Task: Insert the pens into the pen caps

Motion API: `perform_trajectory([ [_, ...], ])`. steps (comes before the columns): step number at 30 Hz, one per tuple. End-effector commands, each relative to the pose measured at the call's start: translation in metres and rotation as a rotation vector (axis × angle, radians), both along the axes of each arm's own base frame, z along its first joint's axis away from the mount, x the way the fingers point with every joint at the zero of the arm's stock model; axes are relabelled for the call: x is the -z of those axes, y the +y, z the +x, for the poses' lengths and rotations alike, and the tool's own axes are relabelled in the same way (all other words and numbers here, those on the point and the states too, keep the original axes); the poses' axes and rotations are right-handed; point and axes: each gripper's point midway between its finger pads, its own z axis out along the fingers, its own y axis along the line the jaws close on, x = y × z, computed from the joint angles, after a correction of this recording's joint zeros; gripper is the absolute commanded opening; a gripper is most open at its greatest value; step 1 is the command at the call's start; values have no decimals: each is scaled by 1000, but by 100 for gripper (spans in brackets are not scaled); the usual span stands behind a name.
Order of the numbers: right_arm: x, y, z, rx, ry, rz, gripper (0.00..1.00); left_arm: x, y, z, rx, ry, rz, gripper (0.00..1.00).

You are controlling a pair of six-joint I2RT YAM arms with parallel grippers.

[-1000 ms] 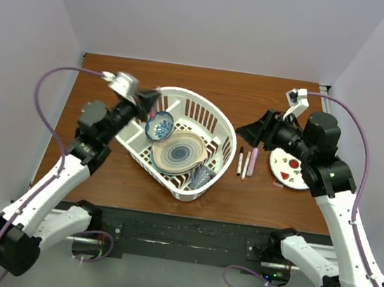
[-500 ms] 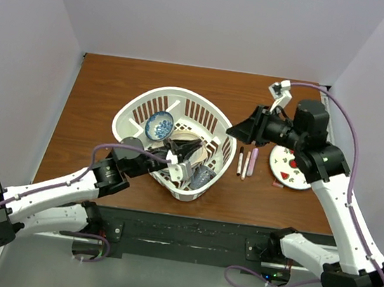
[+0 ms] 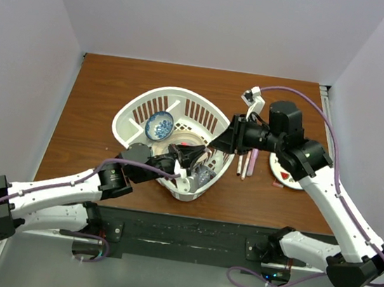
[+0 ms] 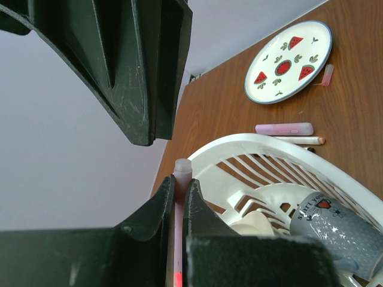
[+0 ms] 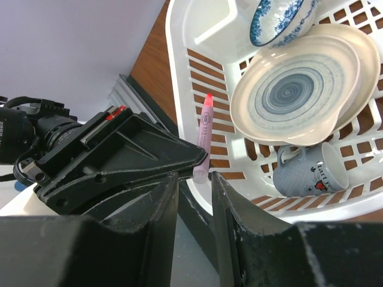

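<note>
Over the right rim of a white basket (image 5: pixel 178 66), the left pincer (image 4: pixel 179 188) was pressed tight on a pink pen (image 5: pixel 205 134). The pen's red nib was bare and pointed away from the right pincer (image 5: pixel 194 185). That pincer faced the pen's blunt end with its jaws partly spread. The end lay just before the gap and, as far as could be seen, was not touched.

The step looked like a hand-over in mid-air. To do it well, the right pincer would need the blunt end square between its pads. It should close fully before the left let go, since a slip would drop the pen into the basket. The nib should stay clear for capping.

Counted from left to right:
- **Basket:** one, holding one blue bowl (image 3: pixel 159 125), two stacked plates and one mug (image 5: pixel 305 170).
- **Held pen:** one, in the left pincer.
- **Pens on the tabletop:** three pens (image 3: pixel 245 166) lay side by side on the brown tabletop (image 3: pixel 116 77), just beside the basket.
- **Watermelon plate:** one (image 4: pixel 287 63).
- **Cap:** one loose pink cap (image 4: pixel 327 75), just beside that plate.

That made four pens and one cap in view. Any other caps could not be made out.
</note>
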Motion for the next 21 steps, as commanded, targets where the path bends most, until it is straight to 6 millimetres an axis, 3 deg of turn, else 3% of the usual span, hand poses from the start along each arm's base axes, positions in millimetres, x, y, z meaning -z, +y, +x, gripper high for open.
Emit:
perform_trajectory([
  [1, 7, 1, 0, 1, 4, -20, 34, -15, -2, 2, -7, -49, -28, 0],
  [21, 30, 11, -9, -39, 40, -93, 28, -15, -7, -3, 11, -54, -29, 0],
])
